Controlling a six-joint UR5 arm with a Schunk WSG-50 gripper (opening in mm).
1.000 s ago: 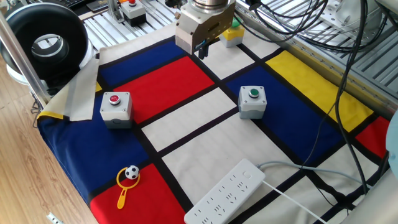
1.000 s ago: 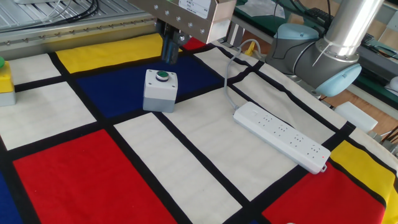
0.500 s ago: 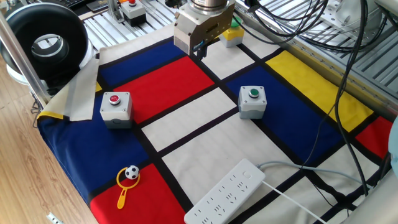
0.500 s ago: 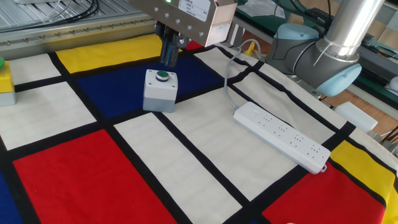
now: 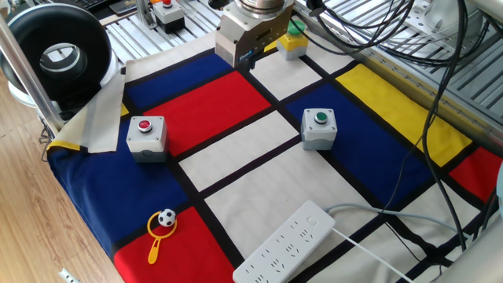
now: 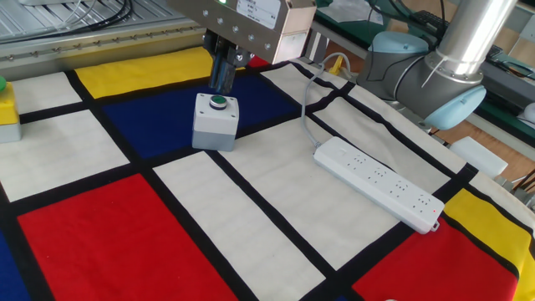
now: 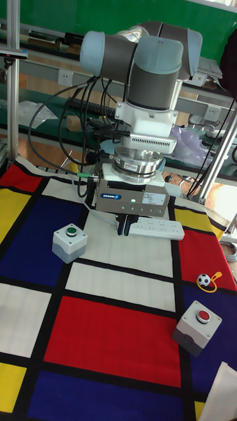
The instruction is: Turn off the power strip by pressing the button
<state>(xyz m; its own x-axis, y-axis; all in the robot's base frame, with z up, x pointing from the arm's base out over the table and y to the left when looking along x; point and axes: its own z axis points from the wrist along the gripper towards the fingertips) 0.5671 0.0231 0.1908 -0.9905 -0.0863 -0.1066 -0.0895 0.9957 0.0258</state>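
Jaws hang high over the far side of the counter, nearly closed; the power strip lies untouched at the near edge, well apart; its button remains unpressed.

White power strip — flat, cabled

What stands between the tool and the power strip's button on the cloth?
Nothing sits between the tool, which hangs well above the cloth, and the power strip. The green button box is off to the side, so the way looks clear.
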